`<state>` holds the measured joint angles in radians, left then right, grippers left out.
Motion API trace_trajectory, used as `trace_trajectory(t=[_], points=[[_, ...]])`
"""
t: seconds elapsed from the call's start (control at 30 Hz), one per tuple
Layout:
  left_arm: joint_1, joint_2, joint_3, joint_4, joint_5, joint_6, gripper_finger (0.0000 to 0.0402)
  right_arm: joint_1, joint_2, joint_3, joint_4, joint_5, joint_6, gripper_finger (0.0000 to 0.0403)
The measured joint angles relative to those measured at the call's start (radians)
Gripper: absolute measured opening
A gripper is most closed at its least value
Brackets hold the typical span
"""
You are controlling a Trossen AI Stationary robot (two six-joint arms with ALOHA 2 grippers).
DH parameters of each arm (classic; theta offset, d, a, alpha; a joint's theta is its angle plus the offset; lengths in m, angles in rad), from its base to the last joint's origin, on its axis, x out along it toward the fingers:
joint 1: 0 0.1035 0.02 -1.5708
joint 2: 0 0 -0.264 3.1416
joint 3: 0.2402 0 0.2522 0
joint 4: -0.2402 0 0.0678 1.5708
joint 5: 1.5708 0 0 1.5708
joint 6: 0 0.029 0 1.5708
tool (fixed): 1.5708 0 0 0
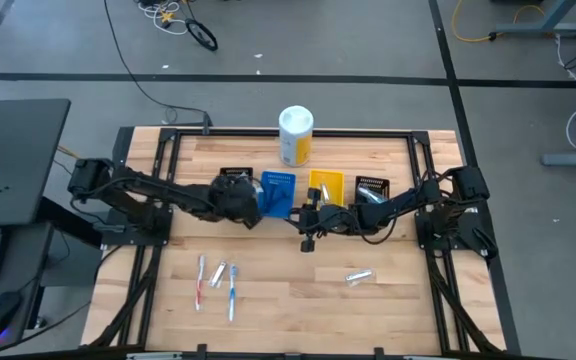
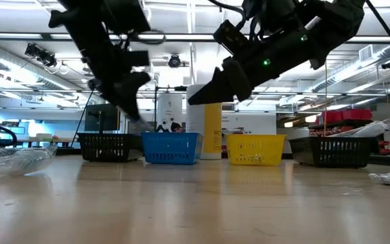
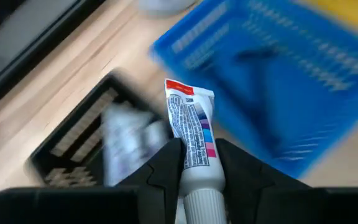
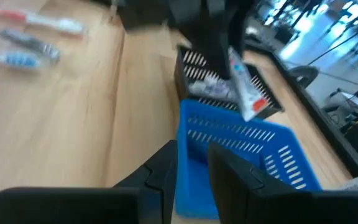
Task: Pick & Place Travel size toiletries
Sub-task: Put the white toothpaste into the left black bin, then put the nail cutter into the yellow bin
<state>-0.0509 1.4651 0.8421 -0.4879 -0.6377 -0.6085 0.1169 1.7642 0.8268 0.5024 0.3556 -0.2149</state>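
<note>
Table [image 1: 288,300]: light wood, framed by dark rails. Along its far half stands a row of four small bins, black [image 1: 234,177], blue [image 1: 277,192], yellow [image 1: 326,186], black [image 1: 371,187], with a tall white-and-yellow canister [image 1: 295,135] behind them.

My left arm reaches in across the row. My left gripper [image 3: 199,163] hangs over the border between the left black bin [image 3: 73,140] and the blue bin [image 3: 278,81], fingers pinching a white toothpaste tube [image 3: 192,134] near its cap end, crimped end pointing away from me. The black bin already holds something pale and blurred.

My right gripper [image 4: 191,165] hovers just beside the near edge of the blue bin [image 4: 241,155]. A narrow gap shows between its fingers and nothing sits in it.

Remaining on the near table: three toothbrushes or similar slim items [image 1: 218,280] to the left, one small wrapped item to the right.

Risks, my judgement:
- Tube hangs over the shared rim of two bins; release here could drop it on the rim, to tip into the wrong bin or onto the table.
- Grip is near one end, so the tube may swing or slide out early.
- Both grippers crowd the blue bin; either moving sideways could strike the other or shove a light bin.
</note>
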Motion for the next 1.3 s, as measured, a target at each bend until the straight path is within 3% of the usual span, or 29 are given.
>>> trace_trajectory(t=[0.13,0.3,0.6,0.77,1.03,1.3], points=[[0.058,0.000,-0.001,-0.103,-0.036,-0.088,0.0102,0.000,0.000,0.000,0.031,0.009,0.009,0.0095],[0.111,0.000,-0.001,-0.096,-0.036,-0.094,0.0102,0.000,0.000,0.000,0.032,0.005,0.024,0.0095],[0.128,0.003,-0.001,-0.108,-0.020,-0.141,0.0123,-0.029,0.000,0.000,-0.023,-0.137,0.052,0.0095],[0.150,0.017,0.000,-0.132,0.070,-0.162,0.0148,-0.047,0.000,0.000,-0.055,-0.206,0.053,0.0095],[0.148,0.014,0.007,-0.132,0.048,-0.064,0.0192,-0.052,0.000,0.000,-0.058,-0.306,0.052,0.0095],[0.073,-0.022,0.108,-0.125,0.073,0.047,0.0192,-0.052,0.000,0.000,-0.058,-0.314,0.032,0.0133]])
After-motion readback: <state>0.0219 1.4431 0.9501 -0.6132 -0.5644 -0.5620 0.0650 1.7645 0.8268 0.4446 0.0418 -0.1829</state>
